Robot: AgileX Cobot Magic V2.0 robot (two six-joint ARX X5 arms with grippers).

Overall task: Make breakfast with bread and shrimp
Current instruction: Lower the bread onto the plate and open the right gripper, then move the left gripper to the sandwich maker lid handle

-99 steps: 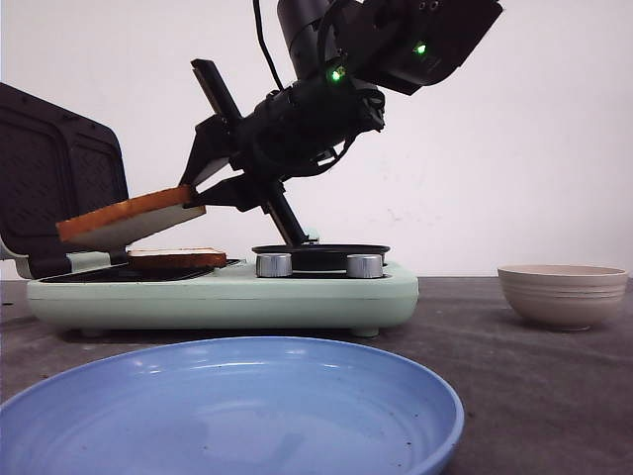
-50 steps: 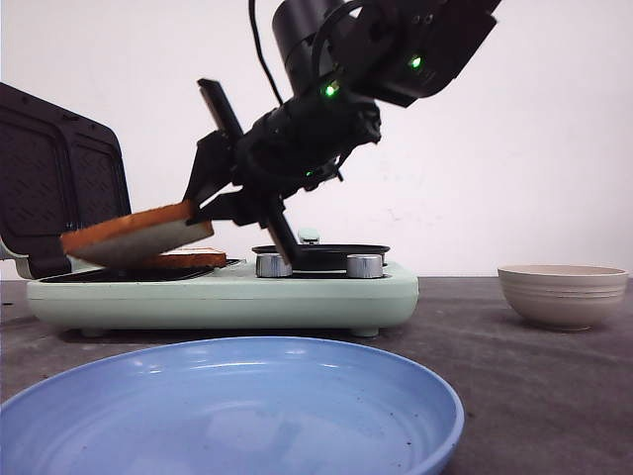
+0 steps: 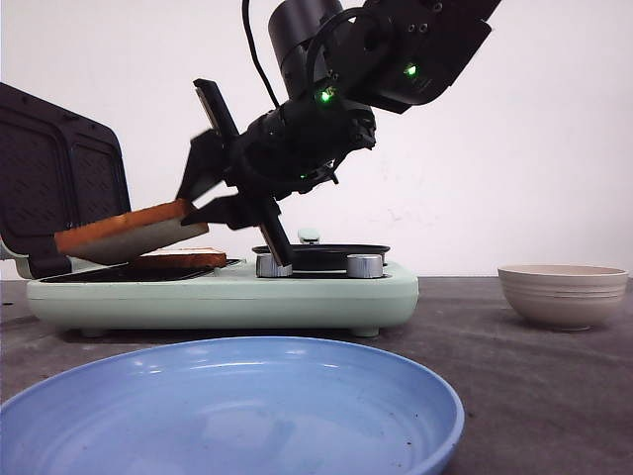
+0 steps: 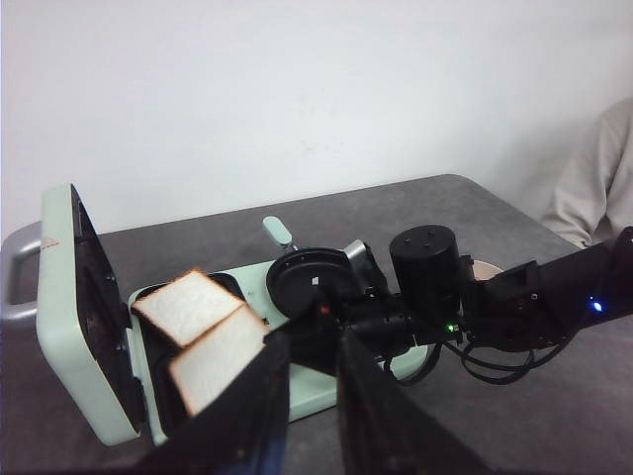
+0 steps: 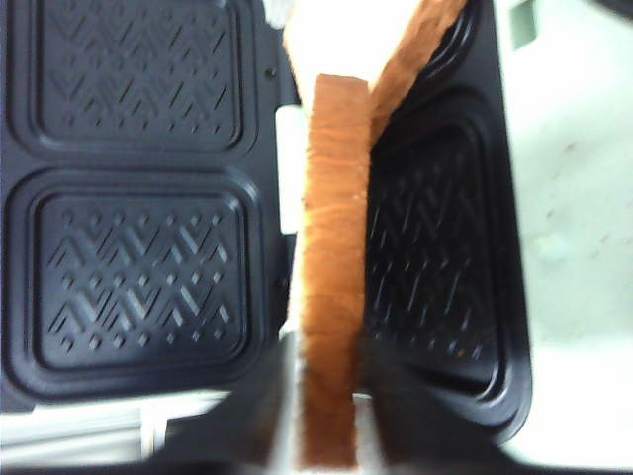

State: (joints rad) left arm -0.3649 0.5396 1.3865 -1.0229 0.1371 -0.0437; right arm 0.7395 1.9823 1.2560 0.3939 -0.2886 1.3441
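Observation:
My right gripper (image 3: 194,202) is shut on one bread slice (image 3: 129,230) by its crust edge. It holds the slice tilted, low over the open sandwich maker's left plate (image 3: 89,274). The slice's low end overlaps the second bread slice (image 3: 180,259), which lies flat on that plate. In the right wrist view the held slice (image 5: 331,297) stands edge-on between the fingers, with the other slice (image 5: 341,35) beyond it. The left wrist view shows both slices (image 4: 218,361) (image 4: 188,302). My left gripper (image 4: 314,341) hangs apart, open and empty. No shrimp shows.
The mint-green sandwich maker (image 3: 227,292) has its dark lid (image 3: 59,178) raised at the left and a small black pan (image 3: 321,252) on its right half. A beige ribbed bowl (image 3: 564,294) stands at the right. A big blue plate (image 3: 227,411) lies at the front.
My right gripper has come down and a little left with the bread slice. The slice's low end now overlaps the slice lying on the plate.

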